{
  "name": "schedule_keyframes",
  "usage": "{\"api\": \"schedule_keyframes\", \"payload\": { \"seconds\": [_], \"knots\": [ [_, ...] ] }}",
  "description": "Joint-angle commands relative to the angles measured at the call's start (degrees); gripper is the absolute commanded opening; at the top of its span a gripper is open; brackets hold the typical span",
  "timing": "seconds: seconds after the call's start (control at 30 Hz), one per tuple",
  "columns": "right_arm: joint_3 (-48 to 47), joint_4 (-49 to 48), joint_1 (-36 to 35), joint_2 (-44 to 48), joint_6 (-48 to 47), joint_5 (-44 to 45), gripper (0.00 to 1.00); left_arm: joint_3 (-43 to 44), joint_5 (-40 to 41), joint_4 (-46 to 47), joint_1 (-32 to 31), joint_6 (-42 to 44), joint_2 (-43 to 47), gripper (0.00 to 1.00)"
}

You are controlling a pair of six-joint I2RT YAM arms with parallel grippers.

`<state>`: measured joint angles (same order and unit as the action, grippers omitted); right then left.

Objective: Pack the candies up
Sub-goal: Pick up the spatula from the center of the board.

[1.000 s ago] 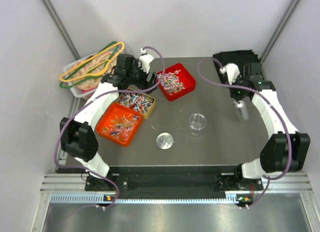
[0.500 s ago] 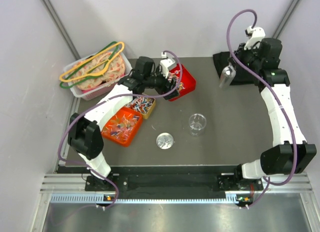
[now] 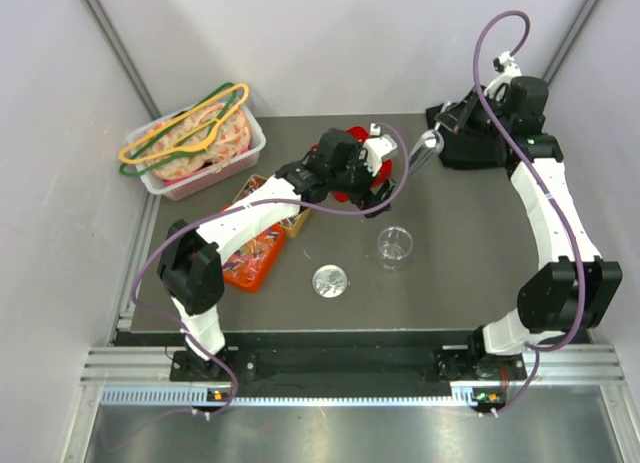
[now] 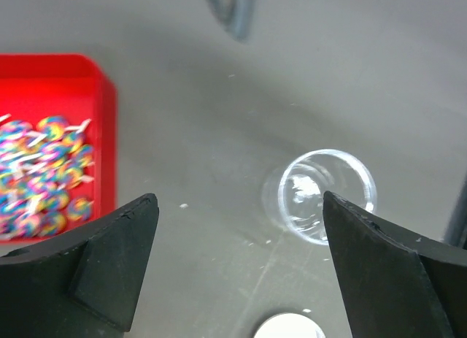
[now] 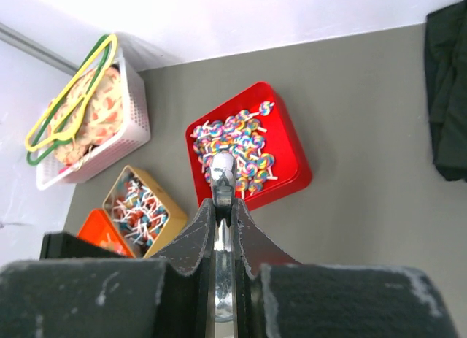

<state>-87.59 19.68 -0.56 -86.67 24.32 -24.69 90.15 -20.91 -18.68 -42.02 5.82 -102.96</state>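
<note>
The candies (image 5: pixel 237 144) are small multicoloured lollipops heaped in a red tray (image 5: pixel 292 181). The tray also shows in the left wrist view (image 4: pixel 102 126) and, mostly hidden by my left arm, in the top view (image 3: pixel 352 136). More candies fill a yellow tray (image 5: pixel 174 215) and an orange tray (image 3: pixel 255 251). My left gripper (image 4: pixel 241 206) is open and empty above bare table, between the red tray and a clear glass jar (image 4: pixel 321 196). In the top view the left gripper (image 3: pixel 383 185) is just behind the jar (image 3: pixel 395 245). My right gripper (image 5: pixel 222 203) is shut on a metal scoop (image 5: pixel 222 170), held high at the back right (image 3: pixel 432 146).
A round lid (image 3: pixel 329 280) lies in front of the jar, to its left. A white basket (image 3: pixel 245 148) with pink-orange items and coloured hangers stands at the back left. A black cloth (image 3: pixel 480 138) lies at the back right corner.
My left arm has swung right, from the yellow tray across the red tray toward the jar. My right arm has lifted the scoop and carried it to the back right, pointing inward.
</note>
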Motion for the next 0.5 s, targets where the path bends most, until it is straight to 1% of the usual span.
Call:
{"api": "schedule_keyframes", "payload": {
  "seconds": [0.0, 0.03, 0.07, 0.13, 0.17, 0.2, 0.27, 0.3, 0.33, 0.37, 0.47],
  "knots": [
    [-0.21, -2.81, 0.21, 3.35, 0.13, -2.30, 0.00, 4.69, 6.67, -4.87, 0.53, 2.95, 1.88, 0.99],
    [-0.21, -2.63, 0.29, 3.88, -0.40, -2.30, 0.00, 5.29, 5.88, -8.45, 0.54, 6.53, 2.32, 0.99],
    [-0.21, -2.72, 0.29, 4.32, -1.02, -2.64, 0.00, 6.08, 5.35, -10.48, 0.54, 7.87, 2.32, 0.99],
    [-0.21, -2.90, 0.29, 5.55, -2.25, -4.31, 0.00, 7.06, 4.91, -12.00, 0.62, 10.77, 2.85, 0.99],
    [-0.21, -3.33, 0.29, 5.81, -2.52, -5.10, 0.00, 7.23, 2.39, -12.87, 0.62, 12.09, 3.63, 0.99],
    [-0.30, -3.60, 0.21, 6.60, -3.65, -7.98, 0.00, 7.84, 0.36, -13.48, 0.62, 14.98, 3.99, 0.99],
    [-1.79, -2.21, 0.29, 6.78, -5.93, -10.29, 0.00, 8.81, -4.29, -14.10, 0.62, 15.71, 4.08, 0.99],
    [-1.88, -2.37, 0.29, 7.13, -7.43, -12.90, 0.00, 10.47, -5.80, -14.63, 0.71, 15.53, 3.73, 0.99],
    [-1.88, -2.98, 1.86, 7.13, -7.88, -15.10, 0.00, 11.62, -7.47, -15.42, 1.06, 15.18, 3.21, 0.99],
    [-2.23, -2.46, 2.22, 7.13, -8.32, -16.26, 0.00, 12.76, -12.27, -16.38, 1.24, 14.83, 1.98, 0.99],
    [-2.58, -2.72, 3.72, 7.13, -9.37, -21.79, 0.00, 15.58, -16.78, -16.92, 1.41, 13.95, 0.57, 0.99]
  ]
}}
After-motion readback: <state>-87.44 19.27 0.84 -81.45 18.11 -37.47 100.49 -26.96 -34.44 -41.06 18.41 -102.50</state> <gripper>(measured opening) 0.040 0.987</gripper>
